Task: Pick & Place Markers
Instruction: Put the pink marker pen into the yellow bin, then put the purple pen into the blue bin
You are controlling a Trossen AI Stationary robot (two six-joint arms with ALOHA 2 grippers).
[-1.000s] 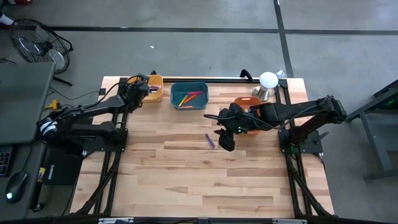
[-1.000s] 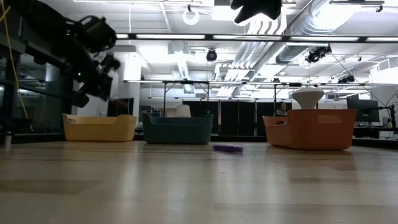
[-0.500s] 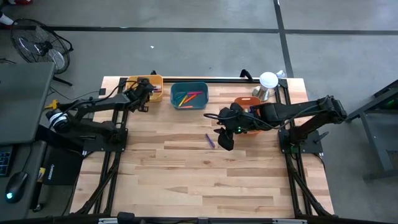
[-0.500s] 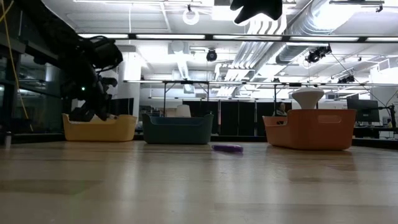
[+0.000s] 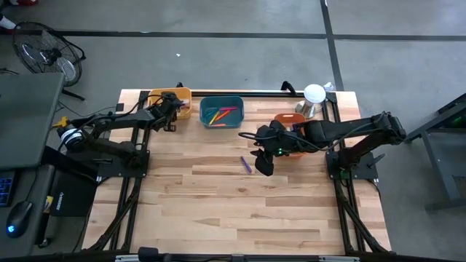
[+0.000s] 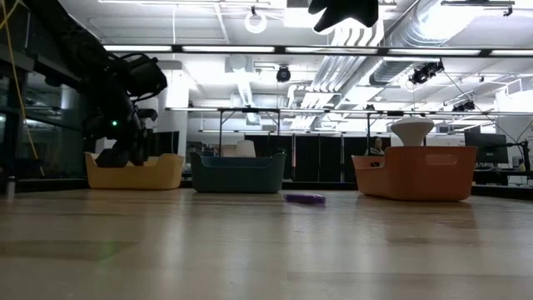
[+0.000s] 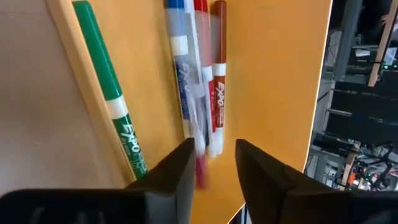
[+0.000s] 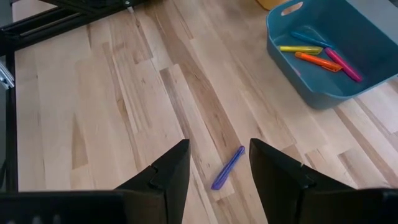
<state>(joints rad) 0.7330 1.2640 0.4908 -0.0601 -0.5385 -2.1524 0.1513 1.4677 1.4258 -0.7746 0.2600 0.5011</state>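
From above, the left hand (image 5: 172, 107) sits over the yellow bin (image 5: 179, 96) at the counter's (image 5: 218, 204) far edge, while the right hand (image 5: 263, 166) hangs just beside a purple marker (image 5: 245, 164) lying loose on the wood, near the orange bin (image 5: 295, 118). Level with the counter, that purple marker (image 6: 304, 198) lies before the teal bin (image 6: 237, 173). Past the left wrist, slightly spread fingers (image 7: 177, 177) pinch nothing above green (image 7: 112, 93), blue, red and brown markers. Past the right wrist, spread fingers (image 8: 168, 174) flank the purple marker (image 8: 227, 167); more markers (image 8: 317, 54) lie in the teal bin.
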